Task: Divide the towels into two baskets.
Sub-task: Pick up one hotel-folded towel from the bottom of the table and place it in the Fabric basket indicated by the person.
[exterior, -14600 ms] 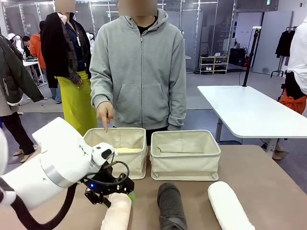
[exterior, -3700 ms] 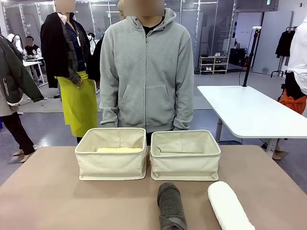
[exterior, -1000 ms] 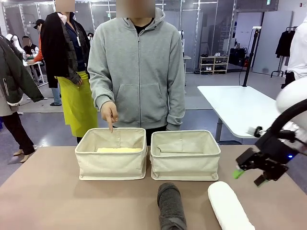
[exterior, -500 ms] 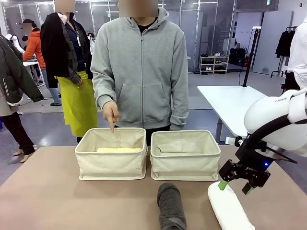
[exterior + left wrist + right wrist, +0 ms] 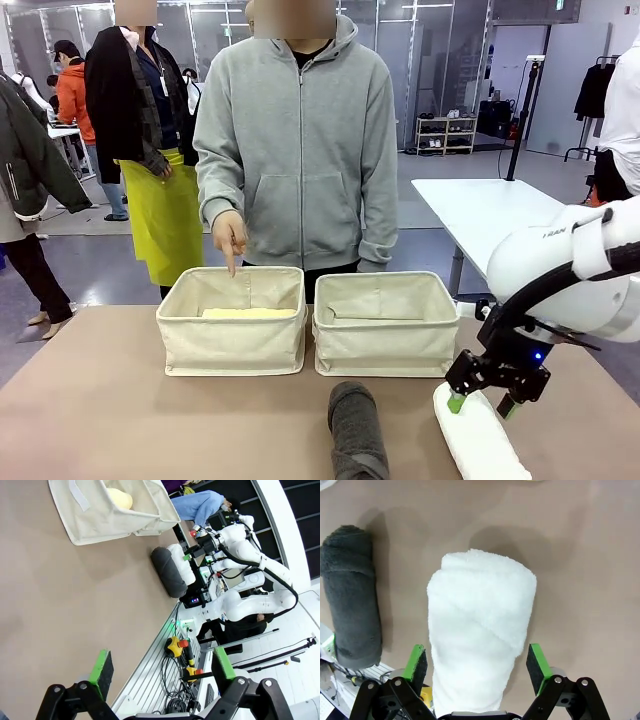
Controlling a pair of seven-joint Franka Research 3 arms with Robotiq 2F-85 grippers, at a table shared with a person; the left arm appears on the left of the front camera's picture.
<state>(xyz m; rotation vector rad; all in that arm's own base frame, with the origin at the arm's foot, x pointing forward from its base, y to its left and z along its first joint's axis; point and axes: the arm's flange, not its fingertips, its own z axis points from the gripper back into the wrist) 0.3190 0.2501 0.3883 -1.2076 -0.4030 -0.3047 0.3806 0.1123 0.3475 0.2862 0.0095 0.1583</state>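
Observation:
Two cream canvas baskets stand side by side mid-table: the left basket (image 5: 233, 335) holds a pale yellow towel (image 5: 250, 313), the right basket (image 5: 386, 335) shows no towel inside. In front of them lie a dark grey towel (image 5: 357, 430) and a white towel (image 5: 478, 436). My right gripper (image 5: 481, 403) hangs open just above the white towel's far end, its green pads (image 5: 416, 662) straddling the white towel (image 5: 479, 630). The dark grey towel (image 5: 351, 592) lies beside it. My left gripper (image 5: 159, 667) is open over bare table, far from the left basket (image 5: 112, 507).
A person in a grey hoodie stands behind the baskets, a finger (image 5: 232, 262) pointing down at the left basket's far rim. The brown tabletop (image 5: 90, 400) is bare at front left. Other people and a white table (image 5: 500, 225) are farther back.
My right arm has come in from the right and dropped lower, moving from beside the right basket to directly over the white towel's far end. The person's pointing hand stays put.

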